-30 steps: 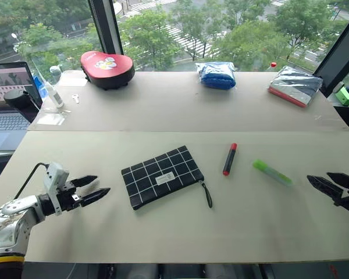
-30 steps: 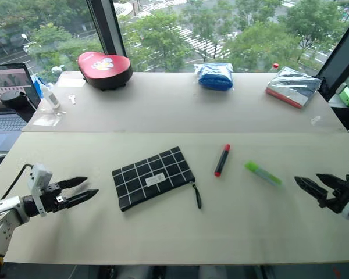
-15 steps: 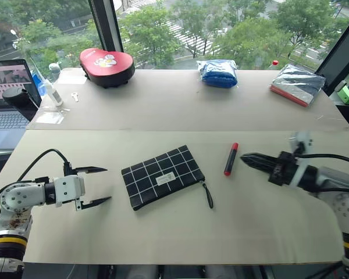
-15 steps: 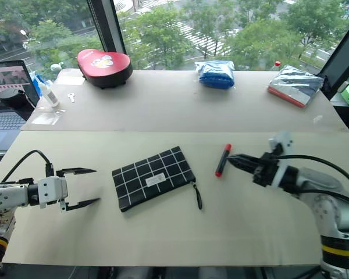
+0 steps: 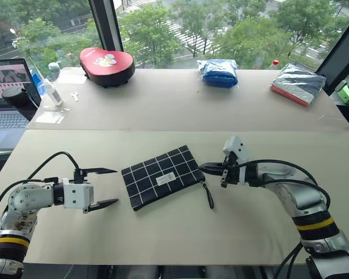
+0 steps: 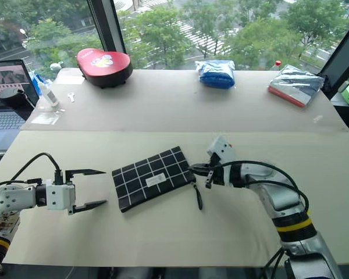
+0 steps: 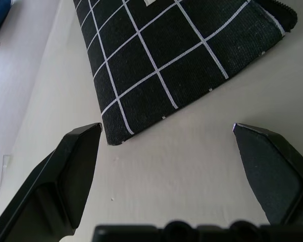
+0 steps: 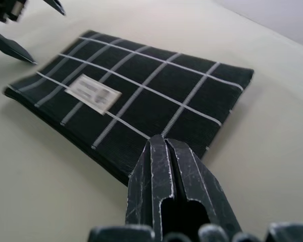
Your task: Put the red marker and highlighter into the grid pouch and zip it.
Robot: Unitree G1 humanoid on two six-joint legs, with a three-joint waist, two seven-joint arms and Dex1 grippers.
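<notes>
The grid pouch (image 5: 163,176) lies flat on the near table, label up, with its zipper pull cord (image 5: 208,196) trailing off its right end. My right gripper (image 5: 205,169) is shut and empty, its tips at the pouch's right end by the zipper; in the right wrist view the fingertips (image 8: 159,146) point at the pouch (image 8: 136,96). My left gripper (image 5: 106,187) stands open a short way left of the pouch, one finger above the other, nothing between them; its wrist view shows the pouch's corner (image 7: 177,55) ahead. The red marker and the highlighter are hidden behind my right arm.
On the far table stand a red rounded case (image 5: 106,60), a blue bag (image 5: 218,72) and a plastic-wrapped packet (image 5: 296,84). A laptop (image 5: 6,93) and a small bottle (image 5: 51,93) are at the far left.
My right gripper shut and swung left across the table, from the right edge to the pouch's right end, its arm now covering marker and highlighter. My left gripper rolled and edged toward the pouch.
</notes>
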